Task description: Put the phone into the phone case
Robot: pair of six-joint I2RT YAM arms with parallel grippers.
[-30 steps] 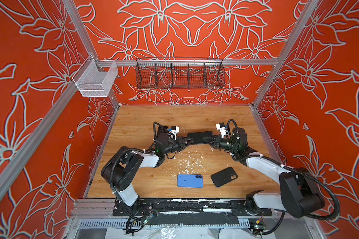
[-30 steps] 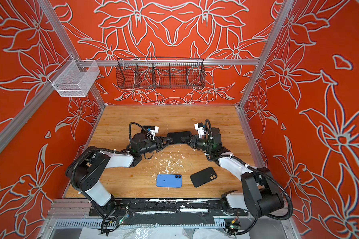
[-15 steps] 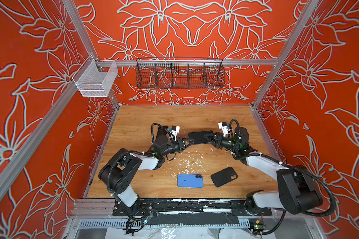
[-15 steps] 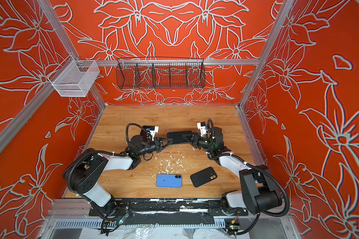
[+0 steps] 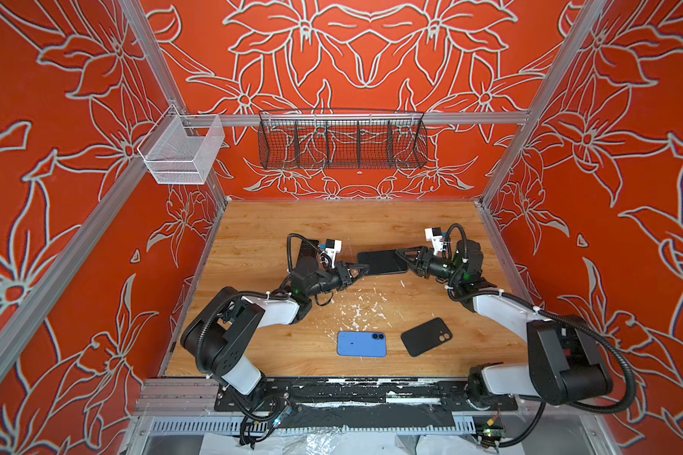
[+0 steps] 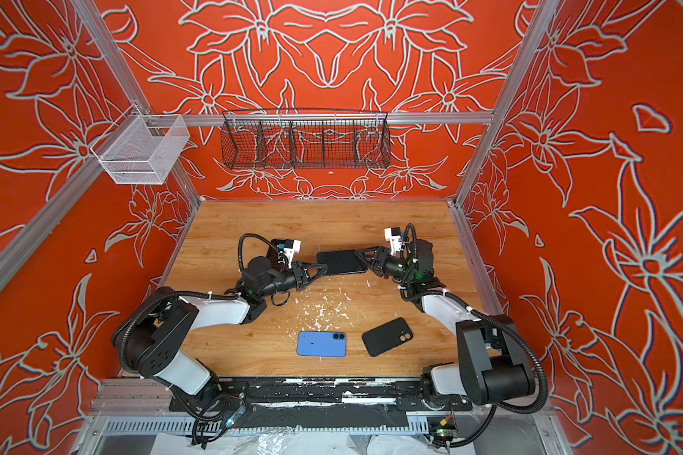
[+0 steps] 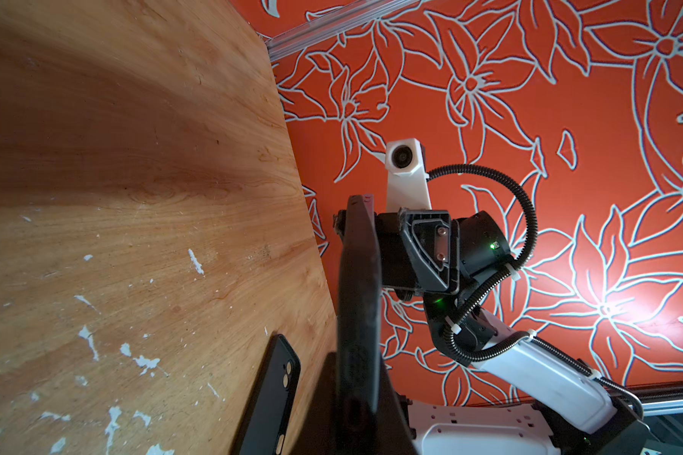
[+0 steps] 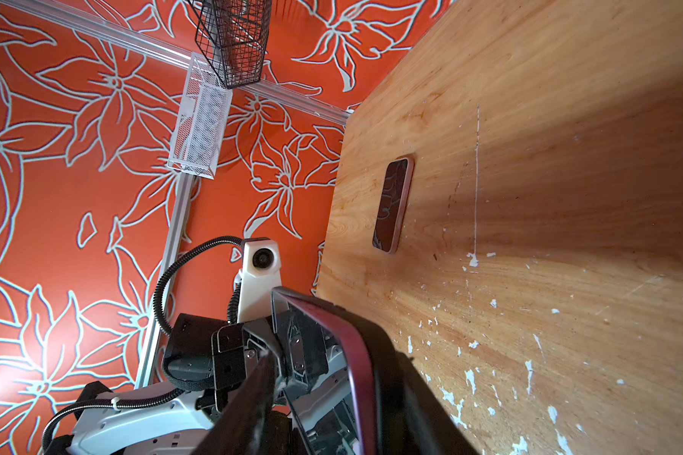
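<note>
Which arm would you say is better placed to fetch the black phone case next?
Probably the right: the right pincer stands open at the dark phone, so it is free, and the black phone case lies on its side. The left pincer is shut on the dark phone.

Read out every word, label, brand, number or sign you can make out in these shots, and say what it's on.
No readable text anywhere.
The held phone: dark screen, no lettering.
The blue phone and the black phone case: plain backs.
The phone lying screen up: only reflections.
</note>
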